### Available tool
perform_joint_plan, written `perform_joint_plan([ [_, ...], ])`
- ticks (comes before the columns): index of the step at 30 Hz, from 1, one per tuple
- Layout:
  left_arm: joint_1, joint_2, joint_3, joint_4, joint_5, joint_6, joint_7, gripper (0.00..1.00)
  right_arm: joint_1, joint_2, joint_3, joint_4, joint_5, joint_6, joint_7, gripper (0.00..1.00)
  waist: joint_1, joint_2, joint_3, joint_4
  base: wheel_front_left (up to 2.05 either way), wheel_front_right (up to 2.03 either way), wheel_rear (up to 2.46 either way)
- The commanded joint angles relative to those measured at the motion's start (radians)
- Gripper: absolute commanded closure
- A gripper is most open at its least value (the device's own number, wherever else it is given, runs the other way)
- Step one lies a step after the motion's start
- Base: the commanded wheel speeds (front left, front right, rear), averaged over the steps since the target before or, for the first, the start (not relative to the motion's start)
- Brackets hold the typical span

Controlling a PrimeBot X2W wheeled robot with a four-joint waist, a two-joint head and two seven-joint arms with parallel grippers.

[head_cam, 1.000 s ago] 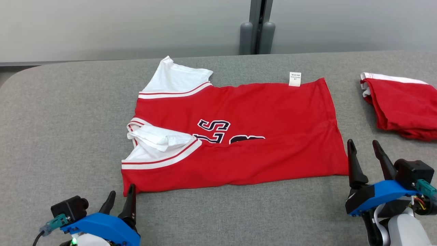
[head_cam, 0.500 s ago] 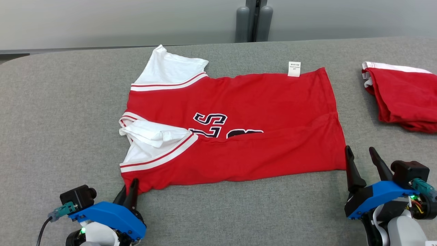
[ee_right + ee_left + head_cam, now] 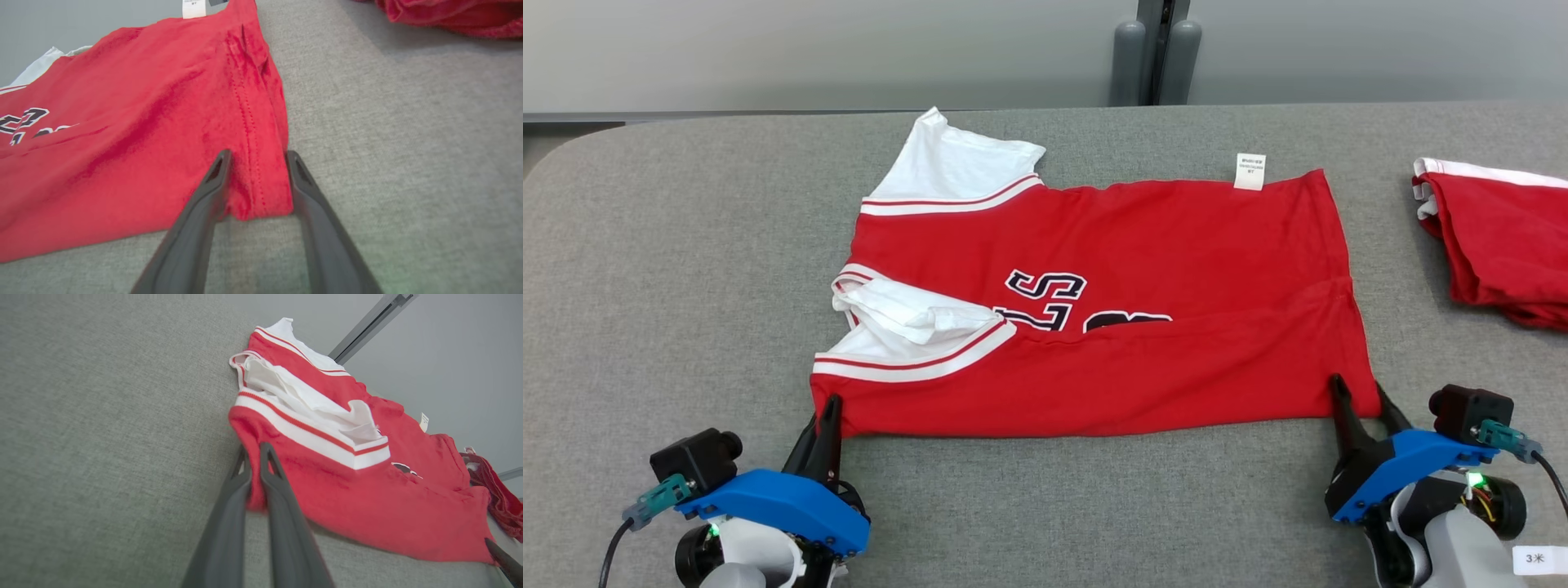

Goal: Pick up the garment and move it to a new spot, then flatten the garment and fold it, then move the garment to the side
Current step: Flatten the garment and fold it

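So the garment [image 3: 1135,245] is a red jersey-type shirt lying mostly flat across the middle of the grey worktop [image 3: 686,286], neck end toward the left of the frame, hem toward the right. Its lower part looks folded up over itself, since the dark outlined lettering [image 3: 1045,298] gets cut off at a crease running across it. The sleeves are white with red and white striped trim: one sleeve [image 3: 956,163] sticks out at the upper left, the other [image 3: 907,322] is crumpled on top near the left edge. A small white label [image 3: 1250,171] pokes out along the top edge.

The left pincer [image 3: 827,408], lower left of the frame, is pressed nearly together, pinching the garment's bottom left corner; in the left wrist view red cloth sits squeezed between its fingers [image 3: 282,486]. The right pincer [image 3: 1357,385], lower right, is spread, one finger on either side of the bottom right hem corner. Another red and white piece of clothing [image 3: 1503,253] lies heaped at the right edge, well apart
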Motion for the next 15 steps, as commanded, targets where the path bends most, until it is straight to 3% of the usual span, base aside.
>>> perform_joint_plan([
  [1, -0.010, 0.005, 0.004, -0.008, 0.007, -0.008, -0.010, 1.00, -0.011, -0.001, 0.012, 0.026, 0.026, 0.000, -0.009, 1.00, 0.0000, 0.0000, -0.003, 0.000, 0.00, 0.00, 0.00],
  [8, -0.012, 0.035, 0.004, -0.093, 0.027, -0.008, -0.023, 1.00, -0.058, -0.002, 0.007, 0.054, 0.058, 0.000, -0.077, 1.00, 0.0000, 0.0000, -0.021, -0.006, 0.00, 0.00, 0.00],
  [15, 0.103, 0.084, -0.009, -0.293, 0.039, 0.021, 0.024, 1.00, 0.050, -0.002, 0.036, -0.105, 0.106, 0.000, -0.045, 1.00, 0.0000, 0.0000, -0.047, -0.014, 0.00, 0.00, 0.00],
])
